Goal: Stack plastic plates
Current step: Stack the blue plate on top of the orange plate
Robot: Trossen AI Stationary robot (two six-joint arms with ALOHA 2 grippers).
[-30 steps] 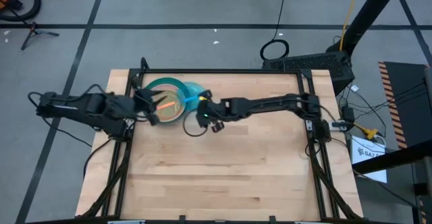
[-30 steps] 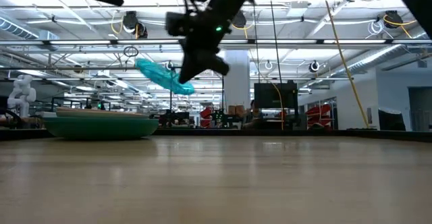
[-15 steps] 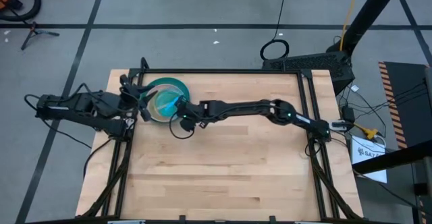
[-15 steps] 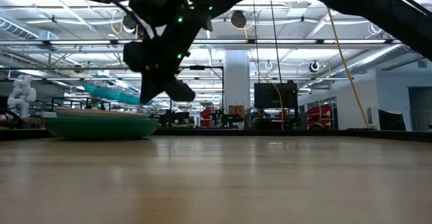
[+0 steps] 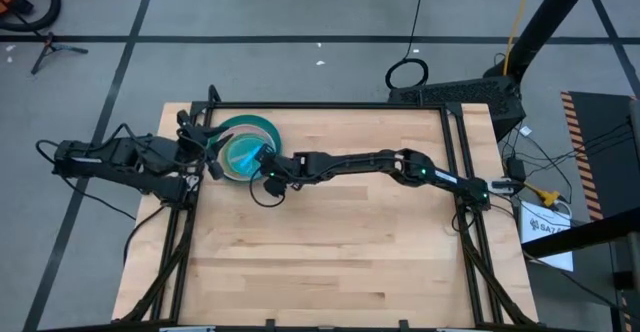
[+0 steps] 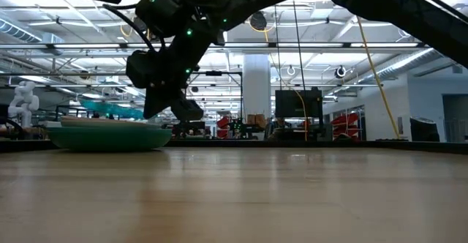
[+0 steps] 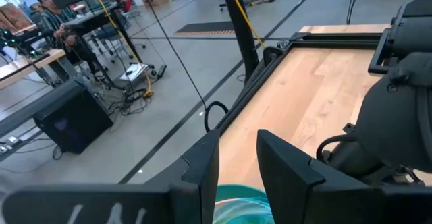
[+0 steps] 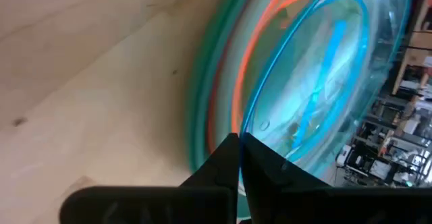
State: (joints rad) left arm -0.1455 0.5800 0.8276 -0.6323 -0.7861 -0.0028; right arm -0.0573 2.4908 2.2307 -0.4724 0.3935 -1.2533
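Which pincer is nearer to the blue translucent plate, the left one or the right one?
The right. The right pincer is shut on the rim of the blue plate above the stack. The left pincer waits beside the stack's left edge.

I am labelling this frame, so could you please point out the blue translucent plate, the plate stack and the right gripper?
blue translucent plate (image 8: 324, 82): right wrist view, on its clear centre.
plate stack (image 6: 110, 137): low view, on the dark green bottom plate's side.
right gripper (image 8: 239, 158): right wrist view, between its fingertips, shut on the blue plate's rim.

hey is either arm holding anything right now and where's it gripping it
The right claw is shut on the rim of a translucent blue plate, holding it over the plate stack. The left claw stands open beside the stack, holding nothing.
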